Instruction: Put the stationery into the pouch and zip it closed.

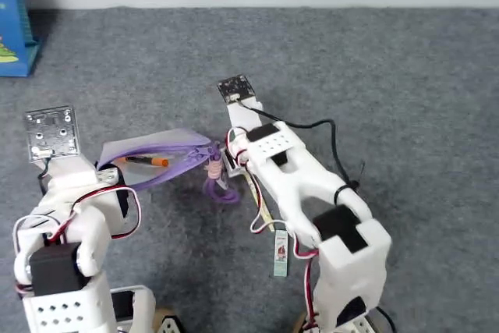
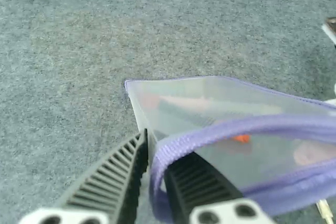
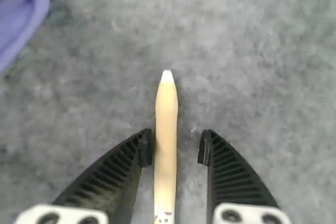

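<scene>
The soft, floppy pouch (image 1: 152, 154), between the arms on the carpet (image 1: 390, 76), is pinched at its zip edge by the left gripper (image 2: 152, 142), while the light, stiff pencil (image 3: 166, 119) lies loose between the parted jaws of the right gripper (image 3: 176, 145), probably best gripped mid-shaft.

White arms (image 1: 300, 181) carry red-black cables (image 1: 137, 207) and ribbed black claws (image 3: 176, 148).

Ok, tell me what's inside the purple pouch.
An orange-capped pen shows through the pouch wall. Other pale shapes lie inside, too veiled to identify.
</scene>
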Robot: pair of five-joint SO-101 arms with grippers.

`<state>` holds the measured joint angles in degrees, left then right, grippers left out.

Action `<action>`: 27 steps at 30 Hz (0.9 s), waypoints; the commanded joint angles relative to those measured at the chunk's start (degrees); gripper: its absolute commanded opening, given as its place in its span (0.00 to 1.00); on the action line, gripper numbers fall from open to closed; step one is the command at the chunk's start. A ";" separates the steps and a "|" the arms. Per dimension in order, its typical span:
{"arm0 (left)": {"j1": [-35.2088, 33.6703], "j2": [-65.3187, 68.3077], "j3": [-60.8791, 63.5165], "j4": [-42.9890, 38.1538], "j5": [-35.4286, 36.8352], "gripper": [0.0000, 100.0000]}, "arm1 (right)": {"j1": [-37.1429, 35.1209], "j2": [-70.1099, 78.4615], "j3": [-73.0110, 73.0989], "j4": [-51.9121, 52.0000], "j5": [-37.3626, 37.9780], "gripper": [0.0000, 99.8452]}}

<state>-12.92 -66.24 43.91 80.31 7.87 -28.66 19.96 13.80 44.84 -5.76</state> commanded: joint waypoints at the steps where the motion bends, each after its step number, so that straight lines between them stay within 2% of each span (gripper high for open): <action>1: 0.35 0.70 0.04 -1.67 0.44 0.01 | 0.04 1.36 -5.10 -0.75 0.53 0.04; 2: 0.35 0.70 0.04 -1.58 0.44 0.01 | 0.22 1.98 -5.45 -0.66 1.14 0.00; 5: 0.35 0.70 0.04 -1.58 0.44 0.01 | 0.92 2.51 -5.45 0.48 3.43 0.01; 10: 0.35 0.70 0.04 -1.49 0.44 0.01 | 2.33 -4.53 -5.27 10.51 3.43 0.01; 20: 0.44 0.79 -2.07 -1.49 0.53 0.01 | 4.00 -37.58 5.27 22.55 3.60 0.01; 27: 0.70 1.14 -5.32 0.09 0.53 0.01 | -0.75 -62.20 9.49 28.35 3.60 0.01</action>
<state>-12.75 -65.27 42.42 80.31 7.87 -27.43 -31.03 23.74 70.95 -2.59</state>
